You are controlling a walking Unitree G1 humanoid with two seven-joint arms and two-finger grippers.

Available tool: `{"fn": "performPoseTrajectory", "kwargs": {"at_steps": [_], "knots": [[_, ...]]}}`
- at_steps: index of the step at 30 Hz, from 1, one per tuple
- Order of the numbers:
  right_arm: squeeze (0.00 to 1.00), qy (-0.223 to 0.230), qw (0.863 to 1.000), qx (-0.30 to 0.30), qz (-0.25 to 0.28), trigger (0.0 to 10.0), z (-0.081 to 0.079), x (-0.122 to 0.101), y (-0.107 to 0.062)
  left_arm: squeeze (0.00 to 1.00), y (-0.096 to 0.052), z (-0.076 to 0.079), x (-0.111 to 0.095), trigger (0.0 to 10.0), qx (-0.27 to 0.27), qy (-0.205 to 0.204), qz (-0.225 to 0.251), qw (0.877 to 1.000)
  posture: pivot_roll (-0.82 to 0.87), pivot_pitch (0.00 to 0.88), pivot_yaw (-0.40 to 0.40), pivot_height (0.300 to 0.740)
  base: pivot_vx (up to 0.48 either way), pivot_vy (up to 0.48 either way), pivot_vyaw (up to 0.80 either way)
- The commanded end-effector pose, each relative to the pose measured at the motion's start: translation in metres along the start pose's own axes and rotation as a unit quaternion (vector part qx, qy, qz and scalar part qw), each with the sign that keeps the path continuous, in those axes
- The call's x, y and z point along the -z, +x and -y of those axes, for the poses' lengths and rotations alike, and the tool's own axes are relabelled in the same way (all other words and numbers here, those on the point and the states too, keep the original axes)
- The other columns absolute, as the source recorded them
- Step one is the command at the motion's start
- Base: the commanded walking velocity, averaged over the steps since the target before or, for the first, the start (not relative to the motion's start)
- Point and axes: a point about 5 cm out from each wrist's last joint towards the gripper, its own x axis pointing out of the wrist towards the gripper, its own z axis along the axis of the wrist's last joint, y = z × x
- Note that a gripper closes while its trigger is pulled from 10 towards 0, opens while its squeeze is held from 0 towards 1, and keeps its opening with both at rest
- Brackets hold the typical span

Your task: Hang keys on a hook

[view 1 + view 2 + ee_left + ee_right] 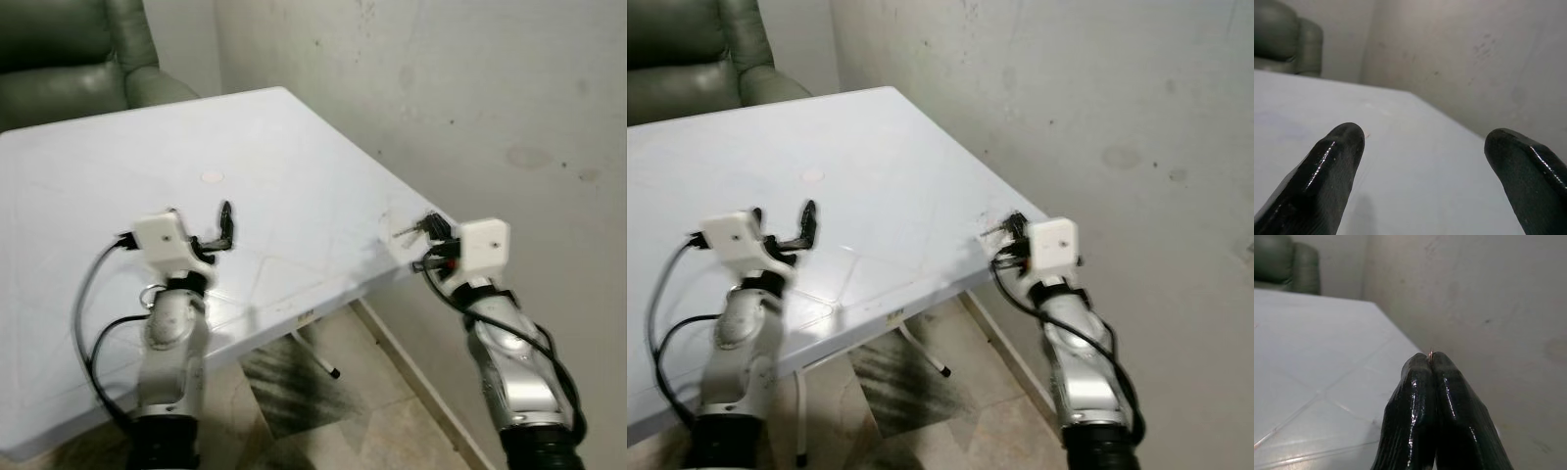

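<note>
Keys [413,230] stick out from the right gripper [431,235], whose two fingers [1449,411] are pressed tight together; in the right wrist view a thin bit of ring wire [1430,353] pokes out at their tips, so the hold looks slim. This gripper hangs at the table's [294,166] right front corner, close to the wall [490,98] that runs along the table's right side.

The left gripper [223,227] hovers above the table's near part, fingers [1332,166] spread apart with nothing between them.

No hook can be made out on the wall beside the table, so the step in hand looks like carrying the keys toward wherever the hook is. To do it well, I would keep the pinch firm and steady, since so little metal is caught that a jolt could let the bunch slip. I would move the arm slowly, keeping the ring hanging free below the tips so its opening can face the hook. I would lift clear of the table's corner before swinging toward the wall, to avoid knocking the keys on the edge. The left arm is best kept over the table, out of the way.
</note>
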Motion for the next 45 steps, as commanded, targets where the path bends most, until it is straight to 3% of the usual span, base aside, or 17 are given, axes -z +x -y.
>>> {"fn": "performPoseTrajectory", "kwargs": {"at_steps": [1, 28, 45], "knots": [[0.0, -0.002, 1.0, -0.002, 0.016, 10.0, 0.0, -0.009, 0.002, 0.0, 0.0, 0.001, -0.004, 10.0, -0.001, 0.002, 0.006, 1.0, 0.02, 0.0, -0.072, 0.74, 0.0, 0.0, -0.79], [0.0, 0.002, 1.0, 0.01, 0.016, 10.0, 0.001, -0.011, -0.005, 0.0, -0.016, -0.003, -0.003, 10.0, 0.0, 0.015, -0.006, 1.0, 0.02, 0.0, -0.068, 0.74, 0.0, 0.0, -0.79], [0.0, -0.005, 1.0, 0.008, 0.019, 10.0, 0.002, -0.014, -0.003, 0.0, -0.011, -0.002, -0.005, 10.0, 0.014, 0.023, -0.011, 1.0, 0.01, 0.0, -0.057, 0.74, 0.0, 0.0, -0.79]]}}
